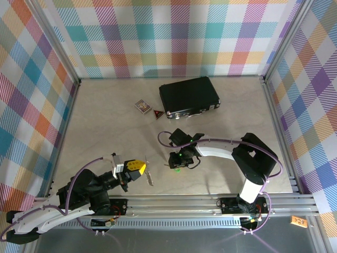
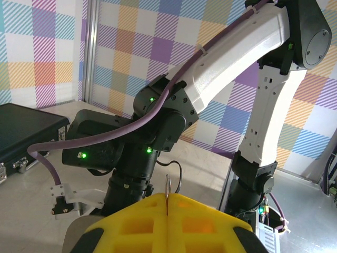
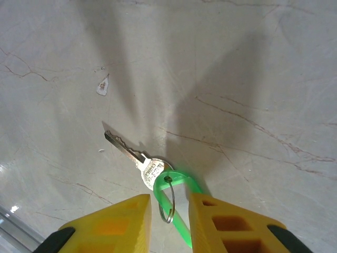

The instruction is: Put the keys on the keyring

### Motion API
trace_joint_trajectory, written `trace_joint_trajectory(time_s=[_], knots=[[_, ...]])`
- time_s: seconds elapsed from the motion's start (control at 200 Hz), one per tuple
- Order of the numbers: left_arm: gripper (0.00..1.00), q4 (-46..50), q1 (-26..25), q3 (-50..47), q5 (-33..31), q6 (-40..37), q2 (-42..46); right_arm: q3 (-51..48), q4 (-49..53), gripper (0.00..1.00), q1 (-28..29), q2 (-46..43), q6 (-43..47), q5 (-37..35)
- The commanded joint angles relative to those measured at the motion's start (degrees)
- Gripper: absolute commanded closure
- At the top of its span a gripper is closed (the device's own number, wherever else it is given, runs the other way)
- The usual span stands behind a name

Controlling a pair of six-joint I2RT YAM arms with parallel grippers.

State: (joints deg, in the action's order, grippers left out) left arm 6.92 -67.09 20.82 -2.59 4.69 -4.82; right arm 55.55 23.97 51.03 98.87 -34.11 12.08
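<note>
Because the left wrist camera looks straight along the seam of its own yellow fingers point(image 2: 131, 226), the keyring point(image 2: 167, 191) shows there as a thin metal edge rising from that seam, and its loop cannot be made out. From above, the left gripper point(image 1: 136, 168) is closed tight on it, and a silvery strip juts past the fingertips toward the right arm, too small to show any detail. In that same view the right gripper point(image 1: 176, 161) hides nearly all of the key, leaving a green speck beneath it.

The right wrist camera cuts its two fingers off at the lower edge. Seen from there, the key point(image 3: 138, 158) lies flat on the pale table point(image 3: 237, 79), blade pointing up and left, away from the gripper. Its green head point(image 3: 179, 182) reaches back into the gap between the fingers, and a thin wire ring point(image 3: 167, 203) lies in that gap too. The jaws stand partly apart, astride the head. There is clear space on the left side. On the right the green strip runs close against the finger, and contact cannot be told.

Key and keyring are near each other, with bare table between them.
</note>
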Motion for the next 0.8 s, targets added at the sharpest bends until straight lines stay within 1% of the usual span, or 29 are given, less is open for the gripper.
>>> trace_joint_trajectory(time_s=[0.0,0.43,0.795], knots=[[1.0,-3.3,-0.4,0.0,0.0,-0.8,-0.1,-0.2,-0.3,0.75,-0.3,0.7,-0.4,0.4],[1.0,-3.3,-0.4,0.0,-0.1,-0.7,-0.2,0.0,-0.6,0.79,-0.2,0.8,-0.4,0.4],[1.0,-3.3,-0.4,0.1,-0.2,-0.8,-0.1,0.0,-0.8,0.85,-0.2,1.1,-0.2,0.6]])
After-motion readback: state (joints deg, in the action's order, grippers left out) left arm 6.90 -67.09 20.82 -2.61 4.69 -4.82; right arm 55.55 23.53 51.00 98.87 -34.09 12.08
